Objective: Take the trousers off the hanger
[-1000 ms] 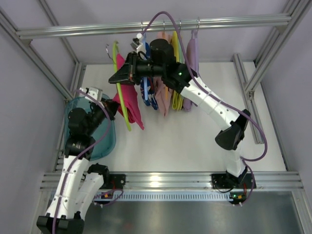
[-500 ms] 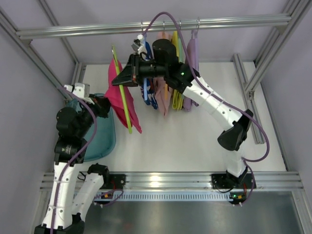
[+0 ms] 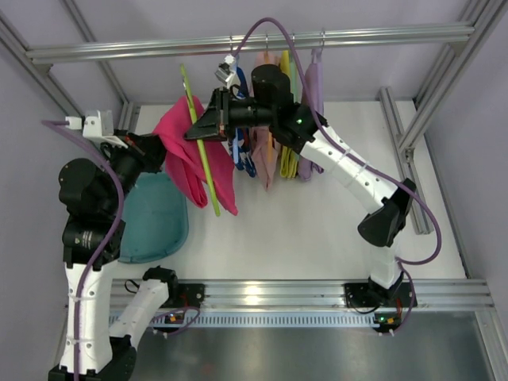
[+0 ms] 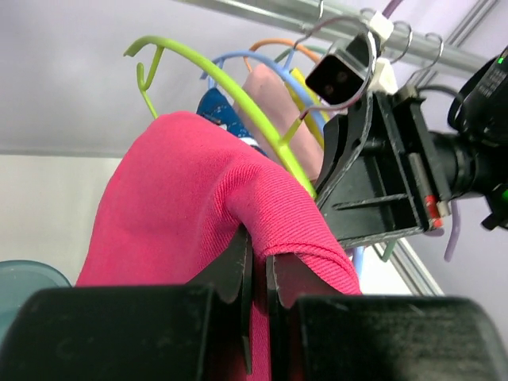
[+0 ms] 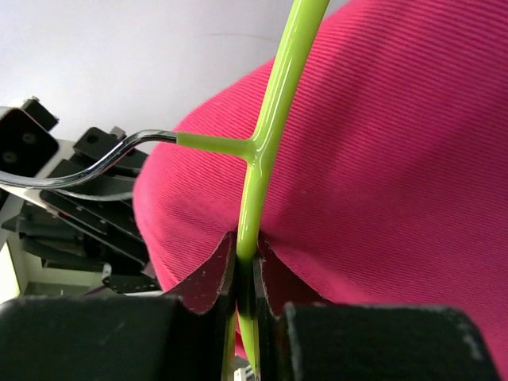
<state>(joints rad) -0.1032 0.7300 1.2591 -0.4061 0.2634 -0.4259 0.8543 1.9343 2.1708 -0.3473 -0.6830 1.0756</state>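
The magenta-pink trousers (image 3: 184,155) drape over the lime-green hanger (image 3: 199,148), which slants from the back down toward the front in the top view. My left gripper (image 3: 151,151) is shut on a fold of the trousers (image 4: 182,206) at their left side, stretching the cloth leftward. My right gripper (image 3: 198,127) is shut on the hanger's green bar (image 5: 266,135) just below where its metal hook (image 5: 71,171) joins. In the left wrist view the hanger (image 4: 238,95) arcs over the trousers.
Other garments on a blue hanger (image 3: 242,155) and further hangers (image 3: 282,151) hang from the metal rail (image 3: 254,44) right behind my right gripper. A teal bin (image 3: 155,218) sits on the table at the left. Frame posts stand at both sides.
My left arm has pulled up and to the left, dragging the trousers' fold with it and spreading the cloth off the hanger. My right gripper has stayed put on the hanger.
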